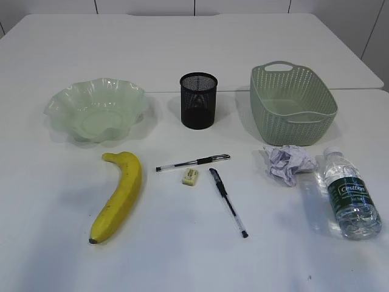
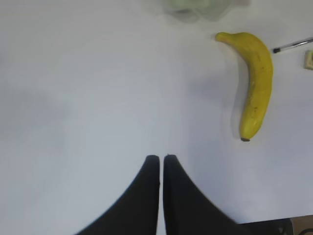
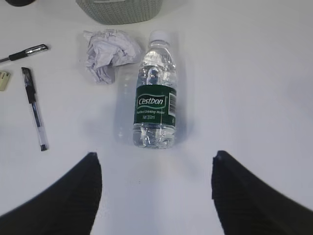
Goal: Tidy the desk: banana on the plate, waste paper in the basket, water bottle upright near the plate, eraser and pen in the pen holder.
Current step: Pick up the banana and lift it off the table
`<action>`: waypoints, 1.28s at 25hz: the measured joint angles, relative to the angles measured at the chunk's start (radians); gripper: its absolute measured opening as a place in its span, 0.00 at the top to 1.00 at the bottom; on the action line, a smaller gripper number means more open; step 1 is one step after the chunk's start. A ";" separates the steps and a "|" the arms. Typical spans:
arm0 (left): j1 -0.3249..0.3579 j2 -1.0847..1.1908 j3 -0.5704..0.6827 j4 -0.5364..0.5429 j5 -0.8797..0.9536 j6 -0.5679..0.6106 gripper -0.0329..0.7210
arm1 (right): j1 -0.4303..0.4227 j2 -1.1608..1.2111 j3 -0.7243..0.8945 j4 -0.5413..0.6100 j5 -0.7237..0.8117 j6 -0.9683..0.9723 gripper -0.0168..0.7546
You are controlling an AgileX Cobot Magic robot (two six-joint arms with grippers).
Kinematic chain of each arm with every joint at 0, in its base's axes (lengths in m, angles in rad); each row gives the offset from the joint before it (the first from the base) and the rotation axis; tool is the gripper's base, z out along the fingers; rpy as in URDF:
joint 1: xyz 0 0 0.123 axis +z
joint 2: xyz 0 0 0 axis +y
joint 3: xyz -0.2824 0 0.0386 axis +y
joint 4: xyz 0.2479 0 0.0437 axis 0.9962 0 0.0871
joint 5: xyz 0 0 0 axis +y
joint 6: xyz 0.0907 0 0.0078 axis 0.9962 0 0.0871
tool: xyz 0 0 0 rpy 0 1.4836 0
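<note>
On the white desk [image 1: 182,255] the banana [image 1: 118,196] lies in front of the ruffled green plate [image 1: 97,109]. Two pens [image 1: 192,162] [image 1: 228,201] and the small eraser [image 1: 190,176] lie in front of the black pen holder [image 1: 199,100]. The waste paper [image 1: 287,163] sits before the green basket [image 1: 292,103], with the water bottle [image 1: 351,193] on its side at the right. My left gripper [image 2: 161,157] is shut and empty, left of the banana [image 2: 254,83]. My right gripper [image 3: 154,159] stands open high up, still well away from the bottle [image 3: 155,98], cap pointing away.
In the right wrist view the waste paper [image 3: 108,53] touches the bottle's left shoulder, and a pen [image 3: 34,107] and the eraser [image 3: 4,81] lie further left. Neither arm shows in the exterior view.
</note>
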 joint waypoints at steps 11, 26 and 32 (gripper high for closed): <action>0.000 0.018 -0.020 -0.089 -0.019 0.063 0.96 | 0.000 0.052 -0.031 0.000 0.002 0.002 0.29; 0.000 0.258 -0.020 -0.254 0.028 0.064 0.15 | 0.000 0.083 -0.032 -0.015 -0.013 -0.006 0.29; -0.042 0.328 -0.020 -0.281 0.017 0.083 0.15 | 0.000 0.139 -0.032 -0.015 -0.015 -0.024 0.29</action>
